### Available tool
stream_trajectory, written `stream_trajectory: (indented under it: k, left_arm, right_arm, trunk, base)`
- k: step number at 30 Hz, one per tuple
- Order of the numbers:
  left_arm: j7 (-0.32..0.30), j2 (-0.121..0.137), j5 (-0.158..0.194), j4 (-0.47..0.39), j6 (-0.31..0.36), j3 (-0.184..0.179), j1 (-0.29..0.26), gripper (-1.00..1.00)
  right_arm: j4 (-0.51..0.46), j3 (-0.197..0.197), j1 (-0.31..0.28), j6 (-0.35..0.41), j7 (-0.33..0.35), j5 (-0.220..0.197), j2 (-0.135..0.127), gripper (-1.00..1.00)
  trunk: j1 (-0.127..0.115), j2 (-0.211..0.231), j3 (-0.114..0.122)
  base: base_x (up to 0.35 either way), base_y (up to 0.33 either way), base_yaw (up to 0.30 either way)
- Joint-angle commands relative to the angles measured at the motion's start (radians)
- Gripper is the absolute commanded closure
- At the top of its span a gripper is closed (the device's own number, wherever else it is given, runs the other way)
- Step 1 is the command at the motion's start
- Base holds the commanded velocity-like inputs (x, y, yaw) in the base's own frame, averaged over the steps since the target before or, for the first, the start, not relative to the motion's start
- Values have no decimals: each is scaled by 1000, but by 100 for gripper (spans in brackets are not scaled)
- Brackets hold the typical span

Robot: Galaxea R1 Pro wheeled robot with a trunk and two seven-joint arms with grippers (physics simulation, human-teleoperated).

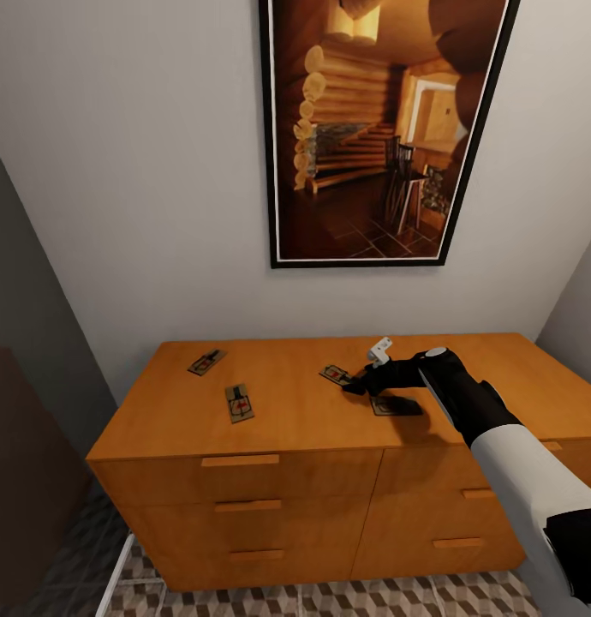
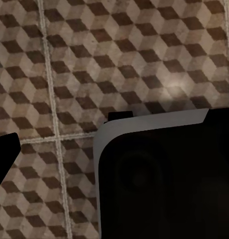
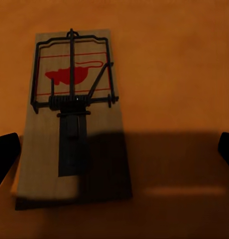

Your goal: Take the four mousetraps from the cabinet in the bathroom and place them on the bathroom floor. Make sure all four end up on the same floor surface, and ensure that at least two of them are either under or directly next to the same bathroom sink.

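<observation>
Several mousetraps lie on top of the orange-brown cabinet (image 1: 278, 480): one (image 1: 207, 362) at the back left, one (image 1: 239, 402) nearer the front, one (image 1: 336, 374) in the middle, and one (image 1: 395, 405) in the shadow beneath my right arm. My right gripper (image 1: 355, 387) hangs open just beside the middle trap. In the right wrist view that mousetrap (image 3: 72, 114) lies flat on the wood, ahead of and between the spread fingertips (image 3: 5, 154) of the right gripper (image 3: 114, 152). My left gripper (image 2: 114, 149) points down at the bathroom floor (image 2: 119, 59); one finger (image 2: 5, 149) shows far out to the side.
A large framed picture (image 1: 381, 128) hangs on the wall behind the cabinet. Cube-patterned floor tiles (image 1: 330, 600) show in front of the drawers. A dark wall or panel (image 1: 30, 428) stands close on the left. A dark, white-edged part of the robot (image 2: 164, 179) covers much of the left wrist view.
</observation>
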Motion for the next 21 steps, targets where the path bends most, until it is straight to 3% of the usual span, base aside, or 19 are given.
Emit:
stream_trajectory:
  k: [1,18,19,21]
  left_arm:
    - [0,0,1,1,-3,-6,-1,-100]
    - [0,0,1,2,-3,-5,-1,-100]
    - [0,0,1,2,-3,-5,-1,-100]
    - [0,0,1,2,-3,-6,-1,-100]
  right_arm:
    - [4,2,0,-3,4,21,-1,-100]
    - [46,2,0,-51,2,21,0,-100]
    - [46,2,0,-51,2,21,0,100]
    - [47,2,0,-52,2,21,-1,100]
  trunk:
    - [0,0,-1]
    - [0,0,-1]
    - [0,0,-1]
    - [0,0,-1]
  base:
    - [0,0,0]
    - [0,0,0]
    - [0,0,0]
    - [0,0,0]
